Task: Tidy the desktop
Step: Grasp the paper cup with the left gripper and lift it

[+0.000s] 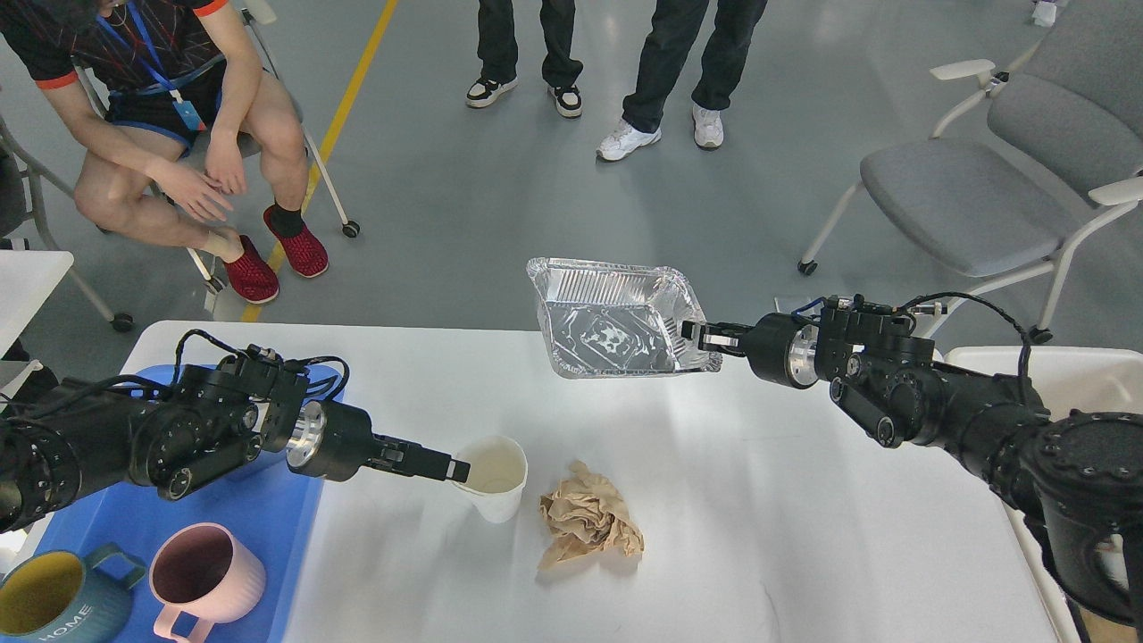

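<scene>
- Your right pincer is pinching the near-right rim of the foil tray, which hangs lifted over the far edge of the desktop. Keep the wrist level while you carry it; thin foil held by one rim will likely sag or fold.
- Your left pincer sits at the rim of the white paper cup. Its tips look pressed together on the cup's near-left lip, though the view is too end-on to be sure (treat the hold as unproven until the cup rises with you).
- If you lift the cup, go straight up and slowly, since a one-sided rim hold will want to tip it.
- The crumpled brown paper lies just right of the cup, beyond your left pincer's tips, so steer clear of it.
- The blue tray lies under your left forearm, behind the pincer, holding the pink mug and the teal mug.
- The desktop is the broad white surface below both arms. Its long axis runs left to right across your view, short sides toward each arm.
</scene>
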